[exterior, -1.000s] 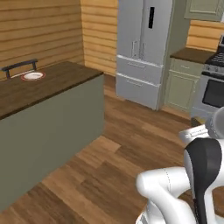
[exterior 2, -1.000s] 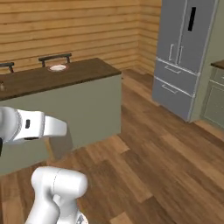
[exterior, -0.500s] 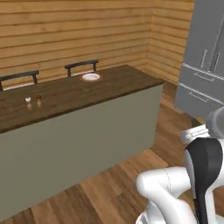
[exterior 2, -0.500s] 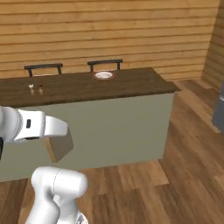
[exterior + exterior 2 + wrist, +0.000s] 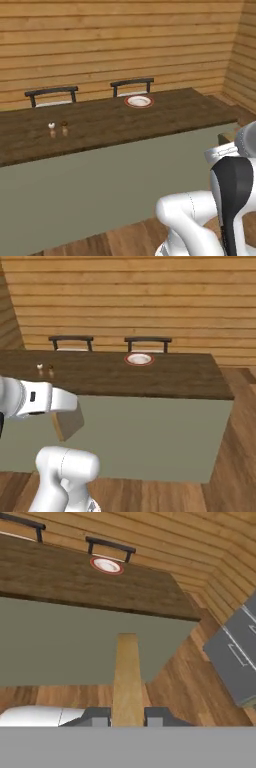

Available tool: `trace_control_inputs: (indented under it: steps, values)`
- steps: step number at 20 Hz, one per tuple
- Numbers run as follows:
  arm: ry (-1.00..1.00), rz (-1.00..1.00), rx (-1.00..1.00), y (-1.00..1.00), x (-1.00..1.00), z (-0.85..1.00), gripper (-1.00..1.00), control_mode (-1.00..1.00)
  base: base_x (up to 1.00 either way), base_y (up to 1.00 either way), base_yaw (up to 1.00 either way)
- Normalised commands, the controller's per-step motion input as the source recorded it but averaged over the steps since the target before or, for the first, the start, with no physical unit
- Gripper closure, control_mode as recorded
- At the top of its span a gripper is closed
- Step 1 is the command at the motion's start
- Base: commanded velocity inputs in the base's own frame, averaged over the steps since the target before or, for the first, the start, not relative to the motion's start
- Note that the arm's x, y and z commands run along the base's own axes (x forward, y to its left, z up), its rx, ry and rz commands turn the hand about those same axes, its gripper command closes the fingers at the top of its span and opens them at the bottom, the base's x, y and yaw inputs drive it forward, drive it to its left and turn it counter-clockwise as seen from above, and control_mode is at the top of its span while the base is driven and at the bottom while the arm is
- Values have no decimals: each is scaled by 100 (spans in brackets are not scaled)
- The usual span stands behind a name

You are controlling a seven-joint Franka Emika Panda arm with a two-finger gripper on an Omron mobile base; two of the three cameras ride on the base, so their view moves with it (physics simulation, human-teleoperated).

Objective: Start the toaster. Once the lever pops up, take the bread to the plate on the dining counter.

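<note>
The claw (image 5: 128, 717) is clamped on the bread (image 5: 127, 677), holding it in the air in front of the tabletop (image 5: 165, 117). The plate (image 5: 139, 101) sits near the tabletop's far edge.

Two dark chairs (image 5: 52, 93) (image 5: 132, 84) behind counter; salt shaker (image 5: 51, 126), pepper shaker (image 5: 64, 125) side by side.

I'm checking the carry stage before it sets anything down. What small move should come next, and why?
Probably drive closer to the dining counter. The gripper is shut on the bread, but the plate sits near the counter's far edge by the chairs, seemingly beyond reach with floor in between.
</note>
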Motion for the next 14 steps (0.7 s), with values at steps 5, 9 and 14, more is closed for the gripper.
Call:
trace_control_inputs:
  steps: [5,9,14]
  values:
    - [0,0,0,0,0,0,100,100,93,-62,34]
    - [0,0,0,0,0,0,100,100,54,-46,19]
    - [0,0,0,0,0,0,100,100,20,-12,3]
